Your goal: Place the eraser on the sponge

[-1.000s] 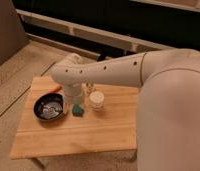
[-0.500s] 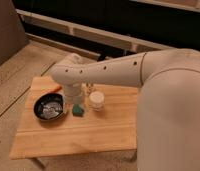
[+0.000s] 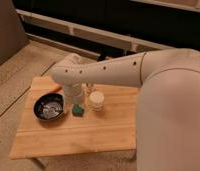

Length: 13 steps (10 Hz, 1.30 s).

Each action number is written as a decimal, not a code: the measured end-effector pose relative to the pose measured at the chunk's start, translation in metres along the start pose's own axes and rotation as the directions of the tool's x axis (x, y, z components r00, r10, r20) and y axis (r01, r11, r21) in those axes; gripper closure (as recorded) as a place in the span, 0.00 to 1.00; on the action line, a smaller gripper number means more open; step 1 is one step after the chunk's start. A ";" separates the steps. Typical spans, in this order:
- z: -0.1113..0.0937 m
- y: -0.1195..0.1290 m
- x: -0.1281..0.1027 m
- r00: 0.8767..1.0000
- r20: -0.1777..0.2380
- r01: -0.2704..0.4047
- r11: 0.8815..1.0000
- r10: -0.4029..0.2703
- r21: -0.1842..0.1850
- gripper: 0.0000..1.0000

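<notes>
I'm seeing dim, warm light from overhead. The wooden table [image 3: 108, 127] is evenly lit and the far side is dark. There's soft glare along the white arm [image 3: 110, 72]. The gripper [image 3: 85, 93] hangs in the arm's shade over mid-table. Everything looks blurred.

table [image 3: 93, 132]: pale wood boards, visible grain, matt
pan [image 3: 49, 107]: black, with a dull sheen inside
sponge [image 3: 78, 110]: teal, soft-looking, matt
jar [image 3: 96, 100]: white, smooth
arm [image 3: 123, 72]: white, smooth shell, slightly glossy
gripper [image 3: 76, 100]: at the arm's end, just above the sponge; its finish cannot be made out
floor [image 3: 13, 90]: speckled, rough-looking
</notes>
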 end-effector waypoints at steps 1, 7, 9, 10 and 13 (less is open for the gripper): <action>0.000 0.001 -0.011 0.999 0.040 0.020 1.000 -0.021 0.004 0.35; -0.010 0.021 -0.039 0.951 0.283 0.168 0.975 -0.122 -0.143 0.35; -0.012 0.019 -0.038 0.944 0.309 0.169 0.973 -0.115 -0.154 0.35; -0.012 0.021 -0.038 0.944 0.309 0.172 0.973 -0.117 -0.155 0.35; -0.009 0.014 -0.044 0.942 0.308 0.172 0.979 -0.130 -0.113 0.35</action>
